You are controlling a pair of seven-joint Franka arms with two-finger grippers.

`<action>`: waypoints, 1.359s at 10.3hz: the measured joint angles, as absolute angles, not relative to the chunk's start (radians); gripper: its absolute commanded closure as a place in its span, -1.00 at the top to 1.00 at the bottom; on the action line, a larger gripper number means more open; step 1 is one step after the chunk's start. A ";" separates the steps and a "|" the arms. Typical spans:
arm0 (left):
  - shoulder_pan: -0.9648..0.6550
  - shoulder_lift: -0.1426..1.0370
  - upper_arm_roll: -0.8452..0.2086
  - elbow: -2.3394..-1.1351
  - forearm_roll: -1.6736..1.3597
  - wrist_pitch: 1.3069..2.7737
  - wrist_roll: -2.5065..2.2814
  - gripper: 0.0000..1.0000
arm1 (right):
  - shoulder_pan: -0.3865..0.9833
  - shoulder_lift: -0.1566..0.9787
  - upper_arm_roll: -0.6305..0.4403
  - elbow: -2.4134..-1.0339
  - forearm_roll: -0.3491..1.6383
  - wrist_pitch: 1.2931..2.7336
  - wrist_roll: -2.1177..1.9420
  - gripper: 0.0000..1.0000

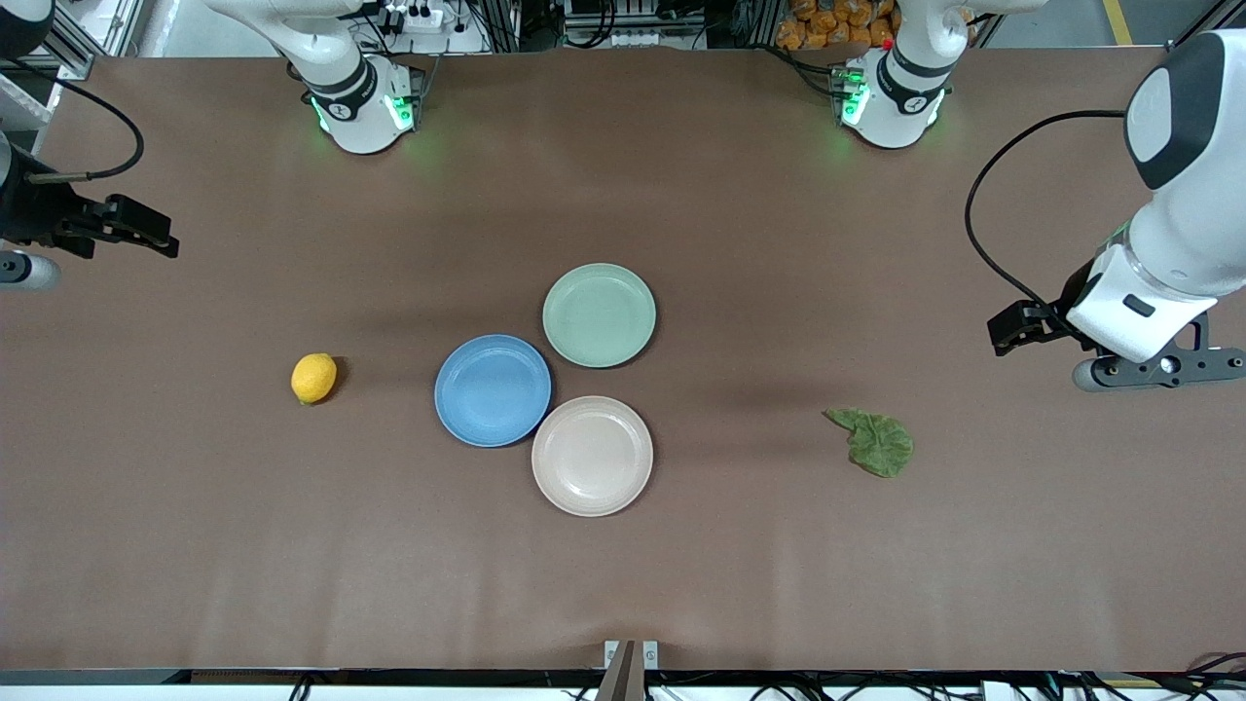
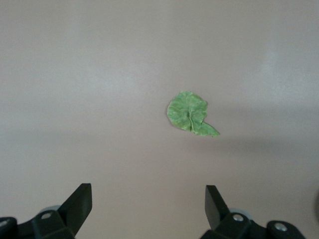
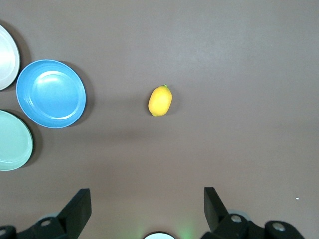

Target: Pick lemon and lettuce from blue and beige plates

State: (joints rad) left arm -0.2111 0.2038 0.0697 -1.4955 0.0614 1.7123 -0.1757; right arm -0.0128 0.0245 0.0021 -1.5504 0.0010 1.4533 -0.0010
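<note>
Left gripper is hanging w/ jaws wide apart, nothing between them, up over bare table at the left arm's end; the lettuce is lying flat on the table ahead of those jaws and a bit off their centre line, crumpled round body w/ one pointed tail sticking out, so its long axis is running roughly across the jaw gap. Right gripper is likewise hovering w/ jaws spread and empty at the right arm's end; the lemon is sitting almost dead ahead on the centre line, long axis pointing away from the jaws. Each arm is nearer its own item. Blue plate, beige plate and mint plate are sitting bare in a touching cluster mid-table, well apart from both items. In the front view both arms are getting cut off by the frame edge; lettuce underside is hidden.
</note>
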 measured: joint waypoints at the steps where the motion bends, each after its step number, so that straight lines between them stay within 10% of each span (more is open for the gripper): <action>1: -0.211 0.204 0.067 -1.497 0.061 1.712 -0.176 1.00 | -0.013 0.025 0.003 -1.555 0.001 1.456 -0.001 1.00; 14: -0.213 0.062 0.040 -1.531 0.015 1.618 -0.177 1.00 | -0.004 0.026 0.019 -1.565 0.000 1.516 -0.001 1.00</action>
